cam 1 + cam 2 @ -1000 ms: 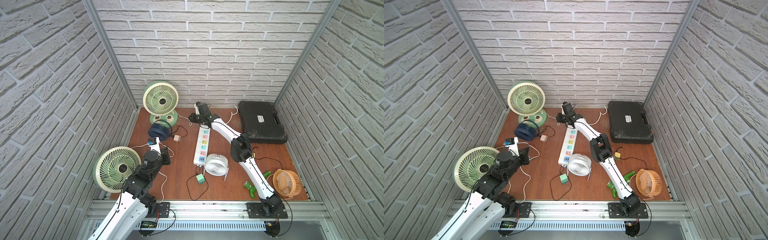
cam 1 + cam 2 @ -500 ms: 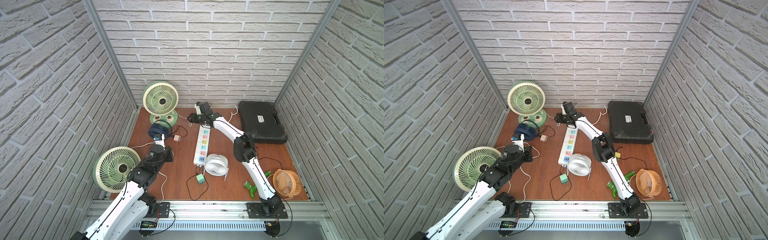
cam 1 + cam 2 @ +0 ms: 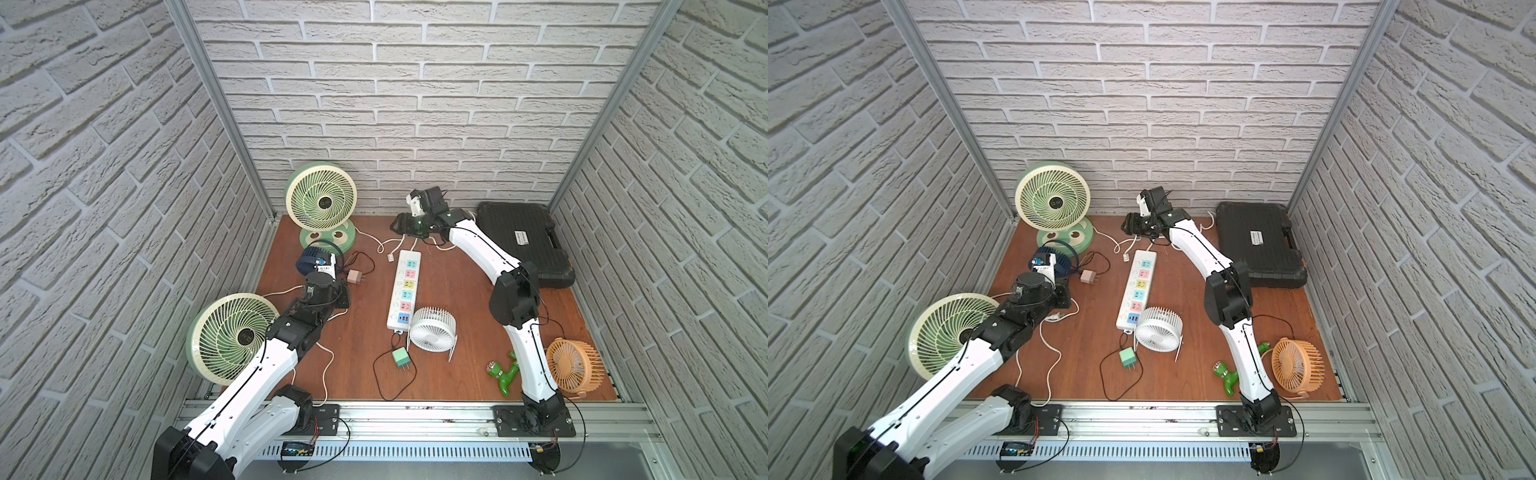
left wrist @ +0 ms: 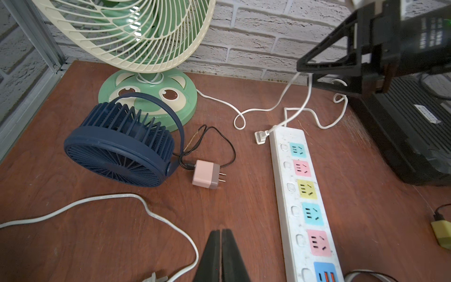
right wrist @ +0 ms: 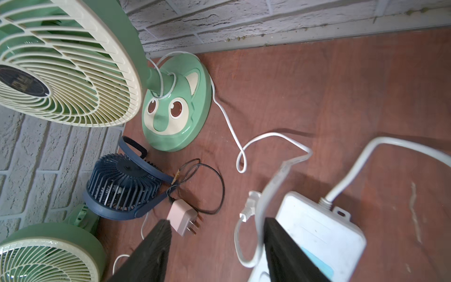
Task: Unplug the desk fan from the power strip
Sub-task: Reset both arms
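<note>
The brown wood-grain desk [image 3: 457, 291] carries a big green fan [image 3: 321, 202] at the far left. Its cream ribbed grille stands upright on a round glossy base, close to the brick wall. The power strip [image 3: 404, 291] lies flat in the middle of the desk. It is a long white hard-plastic bar with square pastel socket faces, its long axis running near to far with the far end leaning slightly right. Every pastel socket in view is empty. The right tool [image 5: 217, 223] hangs well above that far end with its flat black jaws apart, gripping nothing, and the strip stretches from beneath it toward the near edge. The left tool [image 4: 220, 234] is closed and empty, high over the desk to the left of the strip. The fan's thin, limp white cord [image 4: 219, 100] loops across the desk and passes loosely between the right tool's jaws. Its small white plug [image 4: 261, 136] lies on the desk just beside the strip's far left corner, out of any socket. The unplugging therefore looks done, and the right tool, the nearer one, should draw away clear of the cord so as not to snag it.
</note>
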`<state>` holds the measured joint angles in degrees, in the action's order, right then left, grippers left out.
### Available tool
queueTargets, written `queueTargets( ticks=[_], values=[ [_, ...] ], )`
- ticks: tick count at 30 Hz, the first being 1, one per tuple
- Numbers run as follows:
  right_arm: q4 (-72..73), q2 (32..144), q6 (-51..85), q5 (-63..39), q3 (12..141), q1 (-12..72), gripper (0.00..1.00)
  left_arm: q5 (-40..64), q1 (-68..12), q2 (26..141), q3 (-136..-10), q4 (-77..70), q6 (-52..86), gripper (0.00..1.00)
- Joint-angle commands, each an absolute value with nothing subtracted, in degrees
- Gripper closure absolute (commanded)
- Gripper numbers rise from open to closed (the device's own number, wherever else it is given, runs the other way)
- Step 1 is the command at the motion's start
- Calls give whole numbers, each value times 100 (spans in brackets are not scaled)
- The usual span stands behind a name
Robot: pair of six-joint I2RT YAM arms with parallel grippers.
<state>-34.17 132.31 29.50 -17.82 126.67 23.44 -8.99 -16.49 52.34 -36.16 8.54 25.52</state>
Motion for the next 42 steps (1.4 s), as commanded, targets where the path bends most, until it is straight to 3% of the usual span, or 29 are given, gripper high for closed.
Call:
queueTargets(
  ticks=[1, 12, 19, 24, 31, 35, 37, 42],
  values=[
    [-3389, 12601, 2645, -1851, 12235, 2065, 33, -701, -1402, 5348, -3662, 372, 2381, 89],
    [-3276, 11514, 1990, -1398, 10816, 1409, 25, -222, -761, 5732, -3527, -193, 2154, 85],
    [-1742, 10207, 1772, -1193, 8568, 1105, 20, -73, -394, 6139, -3488, -572, 1824, 78],
    [-1204, 9512, 1549, -900, 7417, 759, 14, 77, -32, 6349, -3293, -998, 1608, 67],
    [-355, 8798, 1047, -238, 5986, 354, 2, 78, 226, 6684, -2966, -1848, 1113, 42],
    [357, 8596, 781, -73, 5193, 254, 0, 19, 294, 6865, -2892, -2109, 942, 25],
    [805, 8570, 654, -72, 4816, 203, 0, 33, 295, 7011, -2779, -2454, 749, 5],
    [1256, 8509, 408, -320, 4436, 11, 0, -27, 299, 7318, -2551, -3028, 171, 2]
  ],
)
